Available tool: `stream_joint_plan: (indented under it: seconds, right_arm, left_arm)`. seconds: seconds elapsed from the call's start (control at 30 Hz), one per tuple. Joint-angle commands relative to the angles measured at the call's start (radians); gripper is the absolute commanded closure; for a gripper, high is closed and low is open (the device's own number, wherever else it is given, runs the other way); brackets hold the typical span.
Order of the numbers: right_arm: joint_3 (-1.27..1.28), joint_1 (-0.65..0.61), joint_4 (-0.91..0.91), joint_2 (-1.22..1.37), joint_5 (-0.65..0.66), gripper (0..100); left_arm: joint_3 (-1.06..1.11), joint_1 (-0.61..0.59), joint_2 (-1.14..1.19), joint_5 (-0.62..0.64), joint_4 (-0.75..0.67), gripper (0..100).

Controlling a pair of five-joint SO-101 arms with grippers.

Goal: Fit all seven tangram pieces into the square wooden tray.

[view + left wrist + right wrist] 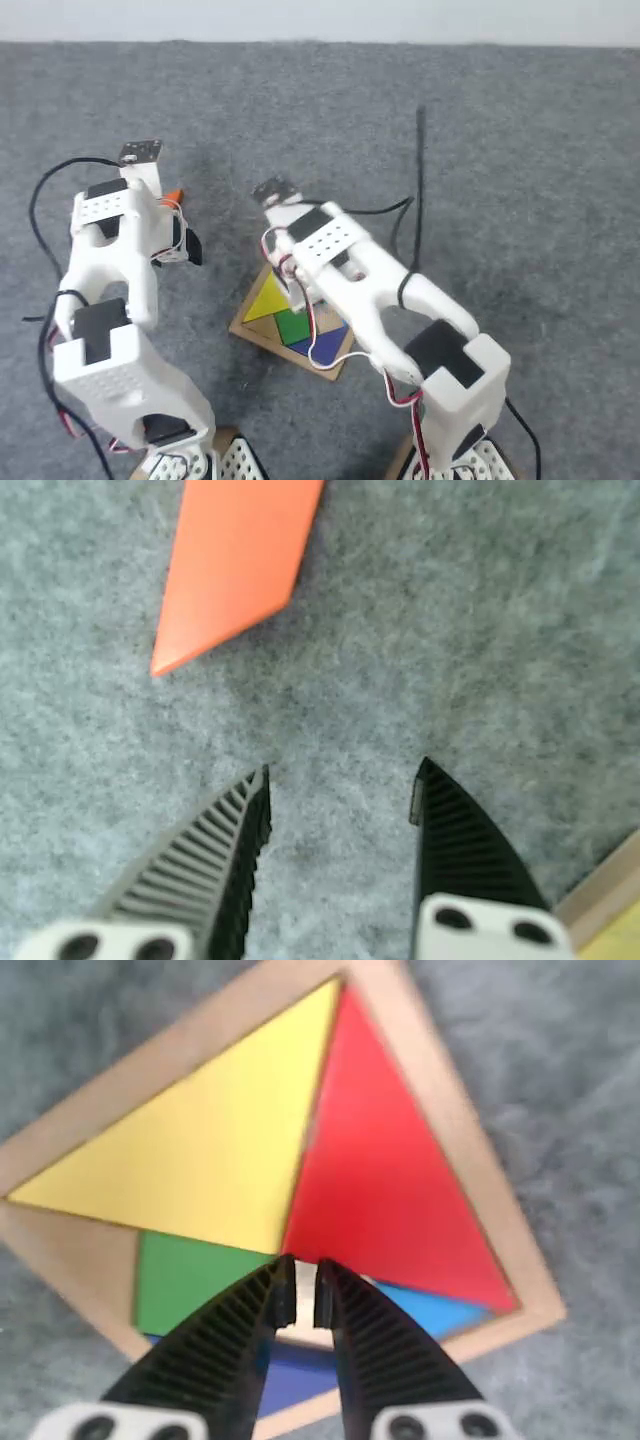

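Observation:
An orange tangram piece [235,560] lies flat on the grey carpet, a short way beyond my left gripper [343,775], which is open over bare carpet. In the high view this orange piece [172,195] peeks out beside the left arm. The square wooden tray [470,1130] holds a yellow triangle [200,1150], a red triangle [390,1200], a green square [185,1280], a light blue piece [440,1312] and a dark blue piece [295,1380]. My right gripper [305,1285] hangs shut just above the tray's middle, where yellow, red and green meet. Bare wood shows beside the green square.
The tray [255,330] sits on grey carpet between the two arms, partly covered by the right arm. One corner of the tray [600,905] lies close to the left gripper. Black cables trail behind both arms. Open carpet stretches toward the back.

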Motion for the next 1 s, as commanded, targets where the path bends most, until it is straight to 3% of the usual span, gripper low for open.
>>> stream_joint_plan:
  seconds: [0.0,0.23,0.4,0.5,0.77,0.97]
  right_arm:
    - [-0.006,-0.016,-0.013,-0.024,0.005,94.9]
    - [-0.023,0.081,0.031,-0.160,0.018,94.7]
    - [0.003,0.140,0.165,-0.263,0.138,94.6]
    - [0.072,0.148,0.107,-0.237,0.147,94.6]
    - [0.149,0.133,-0.030,-0.097,0.144,94.6]
    - [0.149,0.016,-0.039,-0.085,0.114,94.8]
  left_arm:
    - [-0.005,-0.002,-0.018,-0.012,-0.012,78]
    - [-0.005,-0.002,-0.018,-0.012,-0.012,78]
    - [-0.005,-0.002,-0.018,-0.012,-0.012,78]
    - [-0.005,-0.002,-0.018,-0.012,-0.012,78]
    - [-0.005,-0.002,-0.018,-0.012,-0.012,78]
    - [-0.005,-0.003,-0.018,-0.012,-0.012,78]
